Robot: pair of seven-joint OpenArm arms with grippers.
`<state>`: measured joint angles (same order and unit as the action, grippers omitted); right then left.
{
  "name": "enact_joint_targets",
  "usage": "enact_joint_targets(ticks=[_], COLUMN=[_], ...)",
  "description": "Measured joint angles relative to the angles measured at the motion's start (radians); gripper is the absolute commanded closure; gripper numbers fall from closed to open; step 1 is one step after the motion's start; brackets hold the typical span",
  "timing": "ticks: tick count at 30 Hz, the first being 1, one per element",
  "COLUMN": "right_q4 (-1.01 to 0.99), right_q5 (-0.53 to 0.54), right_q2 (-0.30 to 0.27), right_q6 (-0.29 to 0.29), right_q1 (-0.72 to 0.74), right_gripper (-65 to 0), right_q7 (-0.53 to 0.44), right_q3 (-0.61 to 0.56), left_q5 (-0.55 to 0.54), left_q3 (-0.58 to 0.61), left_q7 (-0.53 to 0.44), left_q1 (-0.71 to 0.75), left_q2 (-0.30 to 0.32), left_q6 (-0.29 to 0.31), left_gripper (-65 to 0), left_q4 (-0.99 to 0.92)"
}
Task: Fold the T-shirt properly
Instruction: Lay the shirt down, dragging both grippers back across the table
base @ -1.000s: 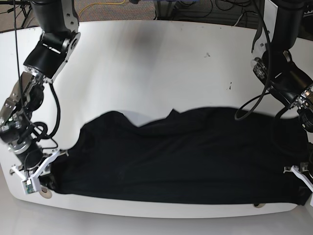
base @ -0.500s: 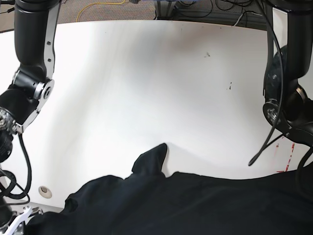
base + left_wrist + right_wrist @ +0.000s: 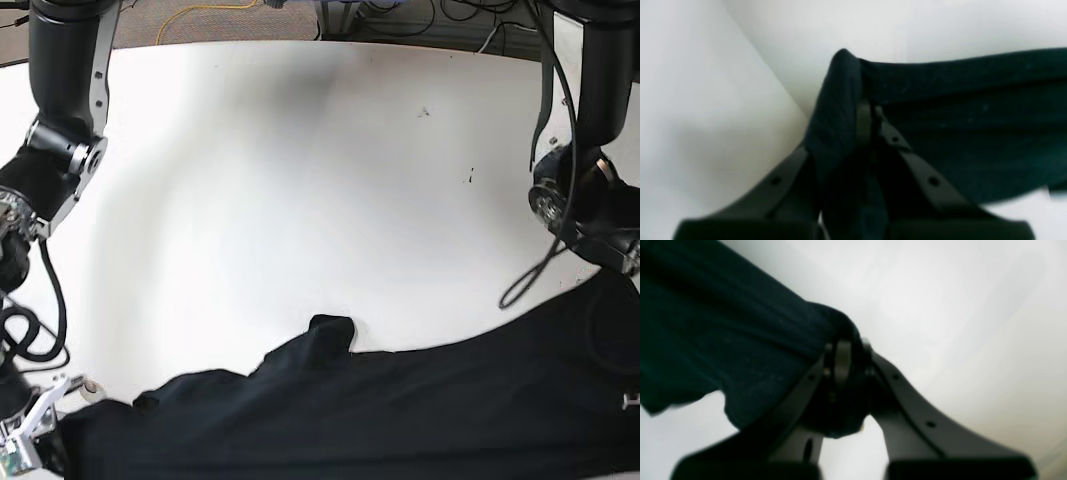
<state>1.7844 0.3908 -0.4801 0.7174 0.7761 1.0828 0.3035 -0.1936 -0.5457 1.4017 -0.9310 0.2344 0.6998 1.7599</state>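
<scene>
The left gripper (image 3: 870, 113) is pinched tight on a bunched corner of the T-shirt (image 3: 973, 126), and the right gripper (image 3: 848, 356) is likewise clamped on its own gathered corner. Between them the black cloth hangs as a stretched band, lifted along the near edge of the white table (image 3: 300, 180) (one sleeve pokes up toward the middle). This looks like the spreading step before any fold; next, both arms should carry the cloth over the table and lay it flat, keeping tension even.
</scene>
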Motion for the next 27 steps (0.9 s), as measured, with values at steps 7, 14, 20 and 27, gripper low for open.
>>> enact_joint_targets(ticks=[7,14,20,27], right_q4=[0.134,0.194,0.191,0.185], right_q5=[0.011,0.002,-0.019,-0.048], right_q2=[0.058,0.158,0.235,0.294], right_q6=[0.005,0.000,0.001,-0.003], right_q1=[-0.281,-0.560,-0.752,-0.945], right_gripper=[-0.3,-0.3,-0.3,-0.3], right_q7=[-0.011,-0.007,-0.039,-0.114], right_q3=[0.108,0.213,0.298,0.338], left_q5=[-0.007,-0.131,-0.187,-0.188], left_q3=[-0.076,-0.166,-0.188,-0.183], left_q7=[0.008,-0.037,-0.116,-0.217], left_q1=[0.241,0.512,0.752,0.970], left_q2=[-0.009,-0.010,-0.014,-0.012], left_q6=[-0.001,-0.003,0.006,0.007], left_gripper=[0.0,0.0,0.0,0.0], left_q4=[0.061,0.063,0.059,0.055])
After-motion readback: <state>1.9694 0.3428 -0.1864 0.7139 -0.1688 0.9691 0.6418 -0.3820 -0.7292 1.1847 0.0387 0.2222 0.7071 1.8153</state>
